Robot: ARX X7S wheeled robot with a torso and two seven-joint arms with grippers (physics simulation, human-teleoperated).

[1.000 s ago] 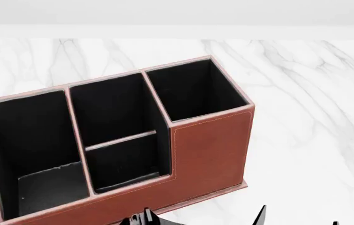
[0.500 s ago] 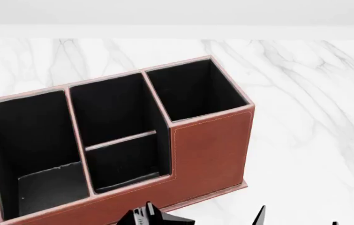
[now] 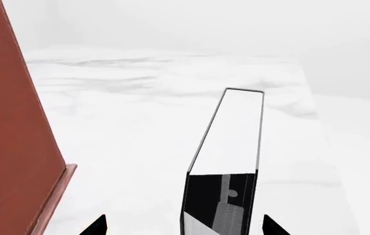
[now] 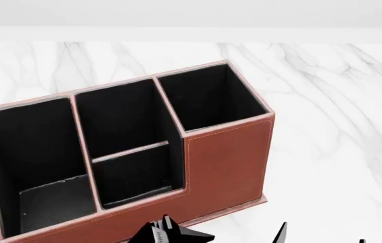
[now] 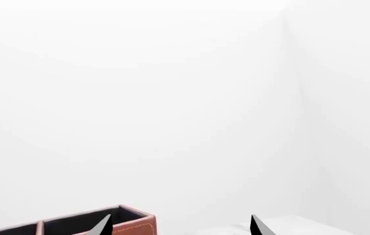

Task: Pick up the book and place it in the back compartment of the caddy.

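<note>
Have book (image 3: 227, 147) between open fingers of my left gripper (image 3: 183, 226), not yet clamped; lift not begun. Book standing on table near caddy (image 4: 224, 157) at its 6 o'clock. Back compartment awaiting. My right gripper (image 5: 179, 226) hanging parted, empty.

The caddy (image 4: 228, 162) is reddish-brown with black inside and pale stitching, the book (image 3: 234, 134) is black and white, the table (image 4: 339, 101) is white marble with grey veins.

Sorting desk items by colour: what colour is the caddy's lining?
Black, inside every cell of the reddish-brown caddy; clearest in the head view.
</note>
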